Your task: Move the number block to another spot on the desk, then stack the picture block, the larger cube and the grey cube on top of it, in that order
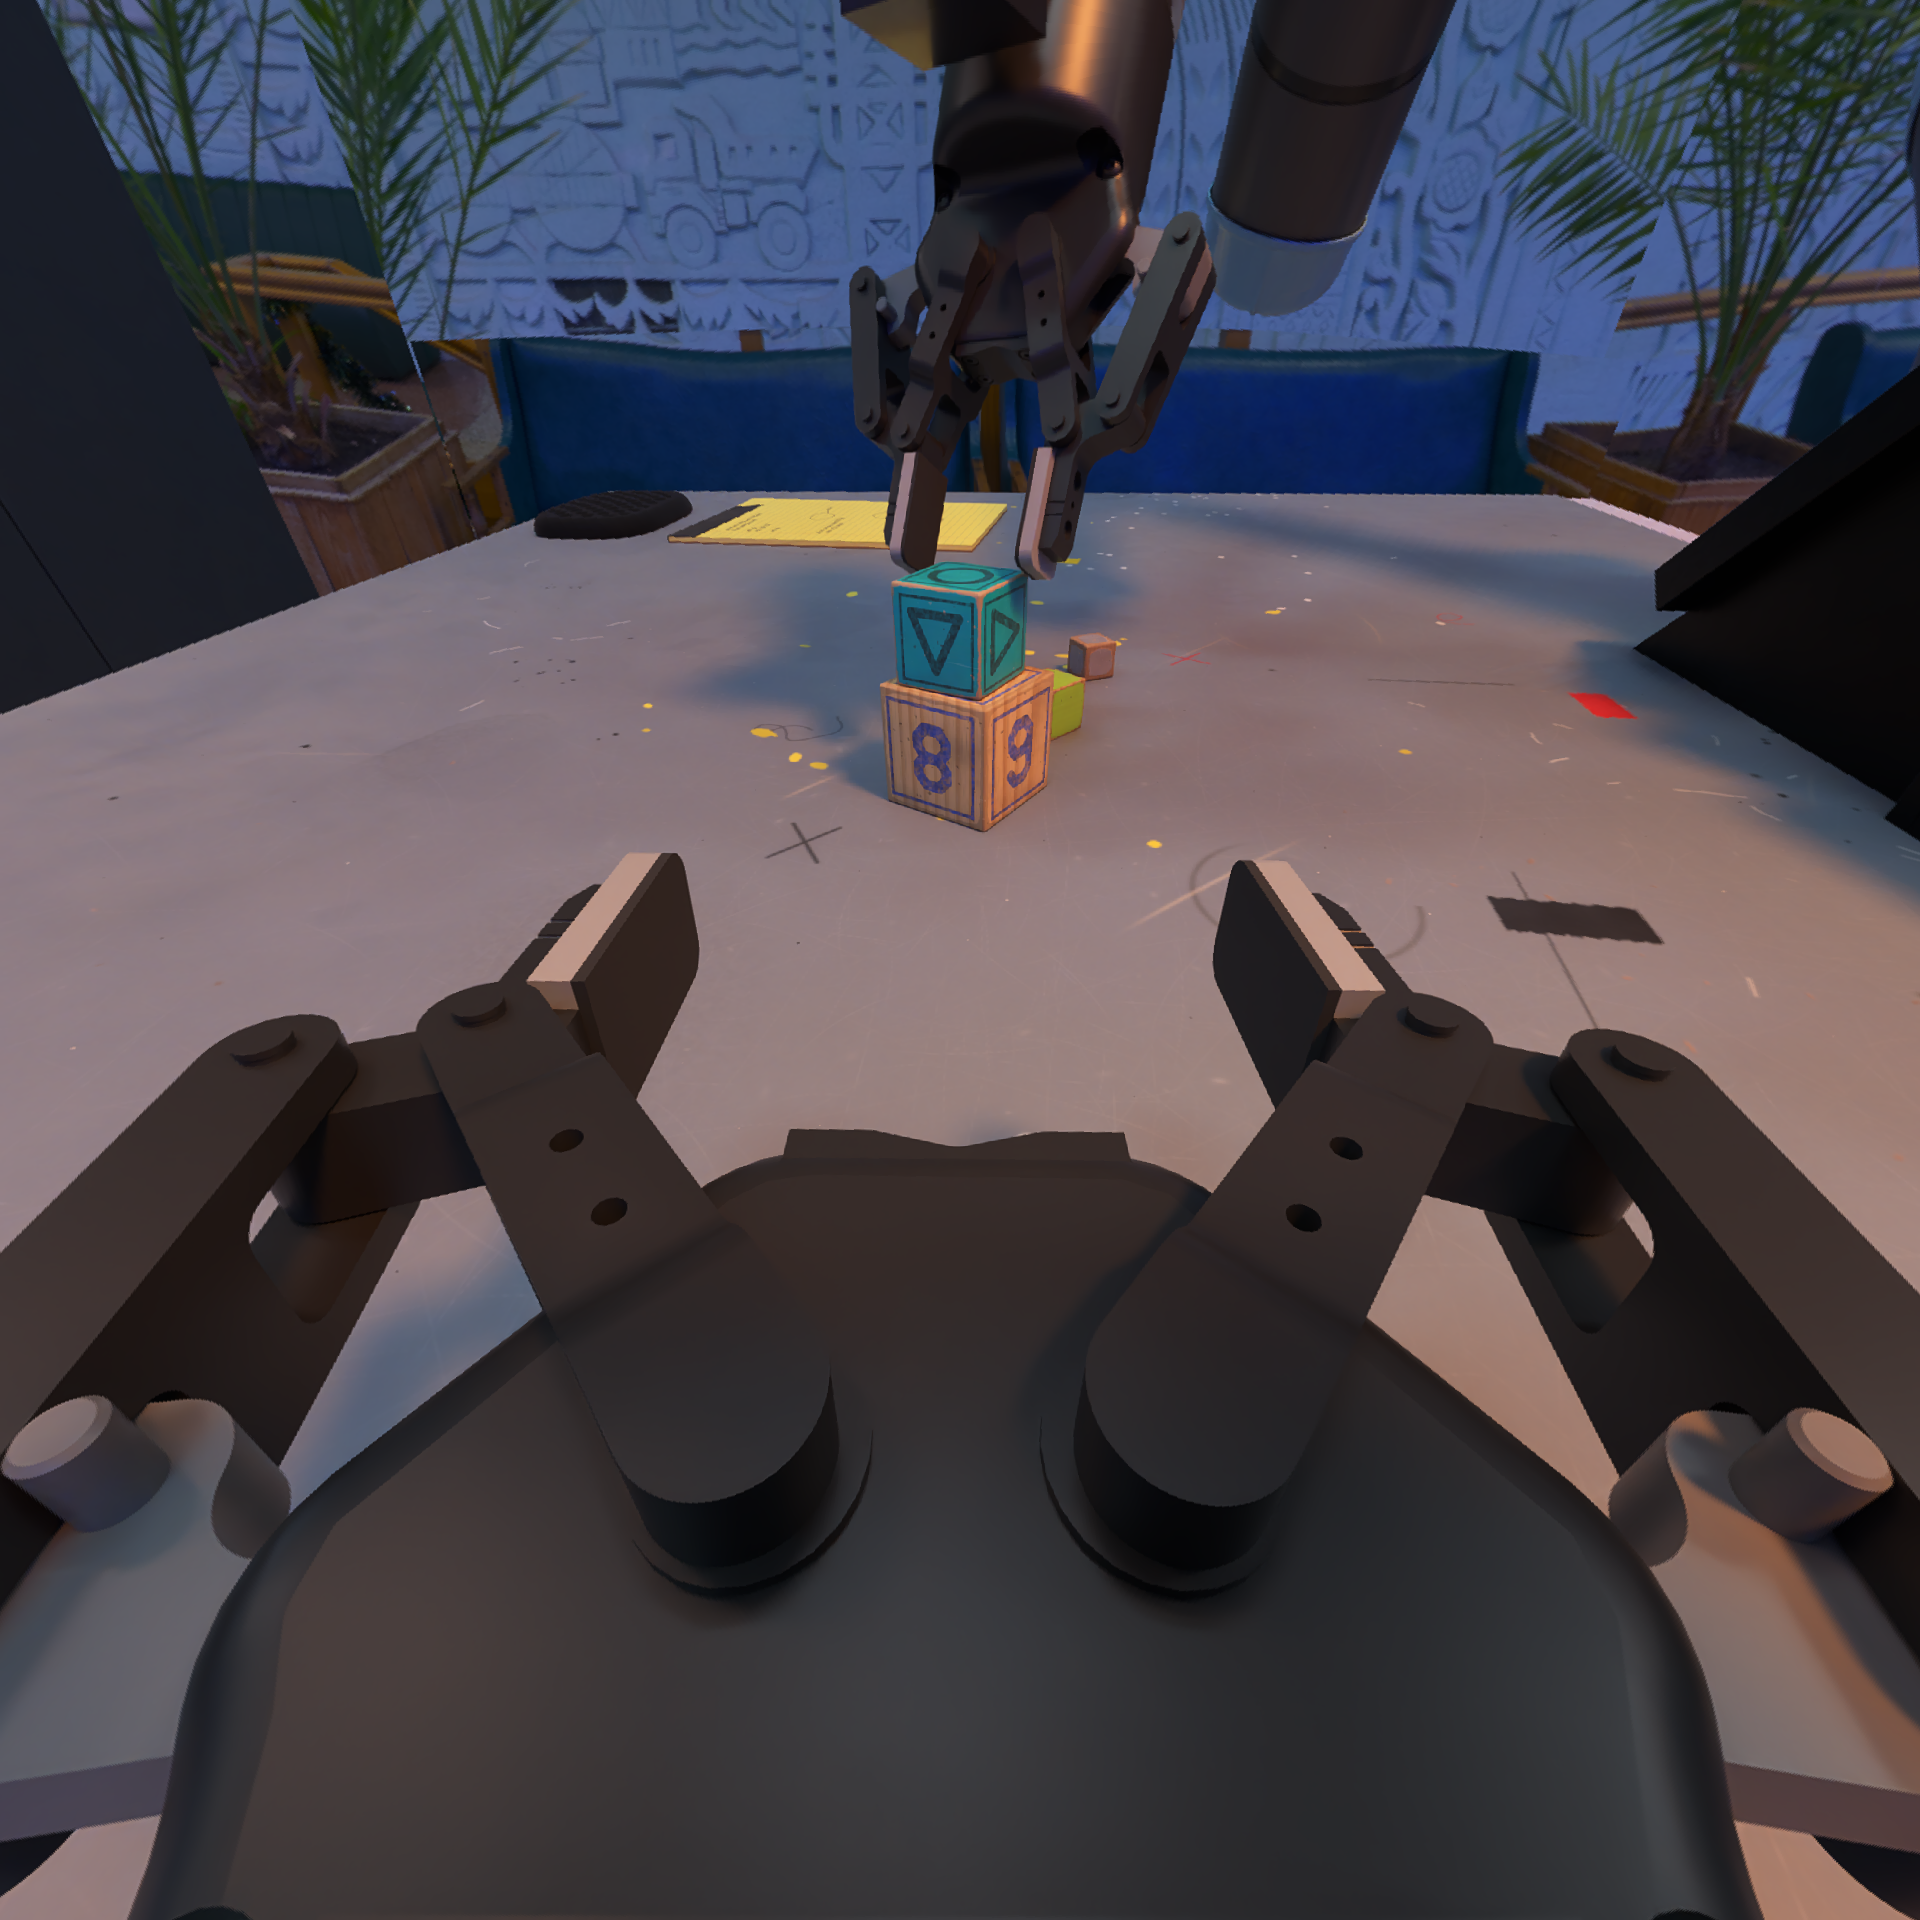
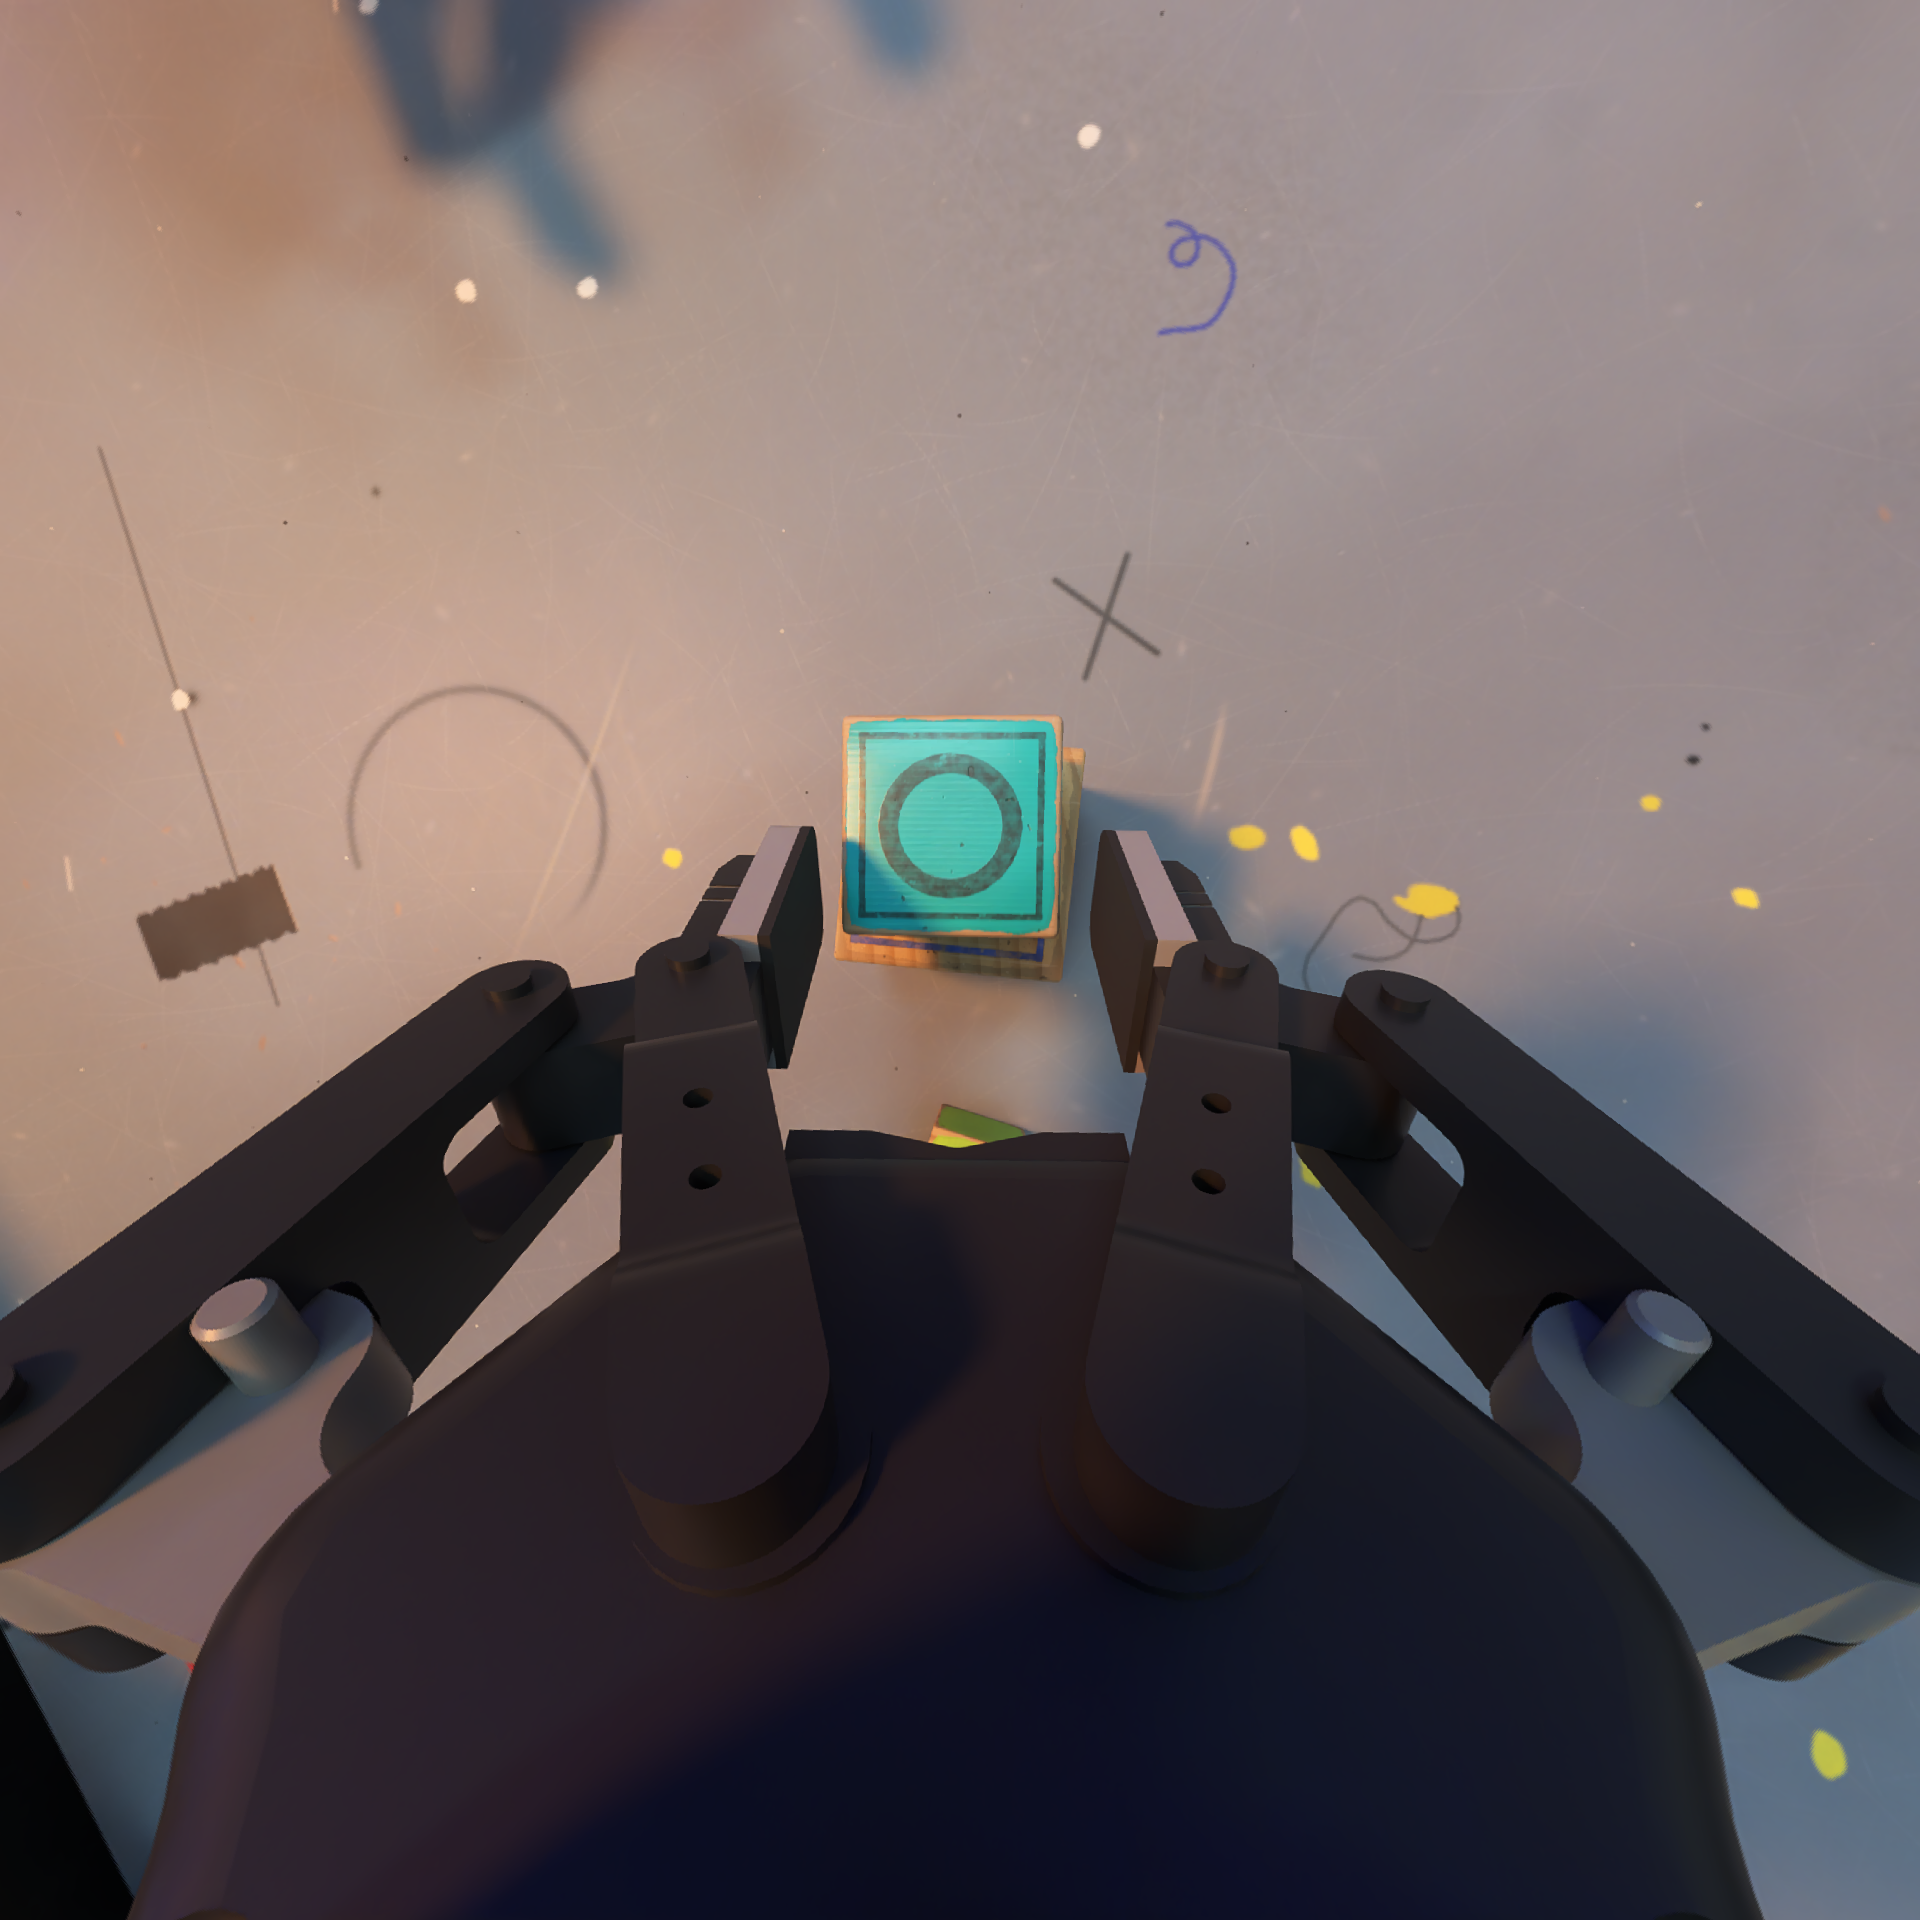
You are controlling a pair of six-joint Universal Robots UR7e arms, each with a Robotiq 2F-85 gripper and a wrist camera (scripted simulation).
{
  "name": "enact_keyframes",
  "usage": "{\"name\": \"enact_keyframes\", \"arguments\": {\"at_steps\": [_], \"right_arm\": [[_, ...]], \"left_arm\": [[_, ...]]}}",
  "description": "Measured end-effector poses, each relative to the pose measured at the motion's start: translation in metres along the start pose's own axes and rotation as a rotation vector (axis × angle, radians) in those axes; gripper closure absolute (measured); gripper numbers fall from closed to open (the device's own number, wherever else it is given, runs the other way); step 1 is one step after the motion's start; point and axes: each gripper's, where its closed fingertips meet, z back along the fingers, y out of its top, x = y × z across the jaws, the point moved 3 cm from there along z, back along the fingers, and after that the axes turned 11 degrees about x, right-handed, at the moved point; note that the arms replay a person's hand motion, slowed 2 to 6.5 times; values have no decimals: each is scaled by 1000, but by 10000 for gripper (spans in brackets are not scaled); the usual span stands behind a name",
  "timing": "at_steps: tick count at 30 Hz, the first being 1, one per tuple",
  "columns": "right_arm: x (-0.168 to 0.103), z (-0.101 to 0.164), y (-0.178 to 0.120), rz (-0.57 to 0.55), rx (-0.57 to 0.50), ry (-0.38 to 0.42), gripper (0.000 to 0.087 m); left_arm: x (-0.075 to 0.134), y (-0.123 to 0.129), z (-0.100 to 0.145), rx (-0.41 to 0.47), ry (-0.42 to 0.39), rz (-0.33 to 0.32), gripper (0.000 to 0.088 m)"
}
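A teal picture block (image 1: pixel 958 629) sits on top of a wooden number block (image 1: pixel 964 750) in the middle of the grey desk (image 1: pixel 416 831). A yellow-green cube (image 1: pixel 1067 704) lies just behind the number block, and a small grey cube (image 1: pixel 1091 656) lies a little farther back. My right gripper (image 1: pixel 977 556) hangs just above the picture block, open, its fingers either side of the block's top. From above, the picture block (image 2: pixel 951 826) covers most of the number block (image 2: pixel 951 956) between my open right gripper (image 2: pixel 951 914). My left gripper (image 1: pixel 951 935) is open and empty, well short of the stack.
A yellow notepad (image 1: pixel 842 522) and a black oval object (image 1: pixel 613 513) lie at the desk's far edge. Black panels stand at the left (image 1: pixel 104 416) and right (image 1: pixel 1808 582) sides. Pen marks and paint specks dot the desk (image 2: pixel 1351 520).
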Motion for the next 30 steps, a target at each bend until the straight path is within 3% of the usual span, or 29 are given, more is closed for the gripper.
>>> {"name": "enact_keyframes", "arguments": {"at_steps": [7,14,23,30], "right_arm": [[-1,18,-8,1,24,-41,397],[-1,30,-37,-46,0,-111,401],[-3,23,-78,-154,-16,-177,414],[-8,12,-92,-201,23,-178,432]], "left_arm": [[0,0,0,-1,0,-2,23],[0,0,0,-4,-1,-2,23],[0,0,0,-5,2,-6,23],[0,0,0,-3,6,-4,23]]}}
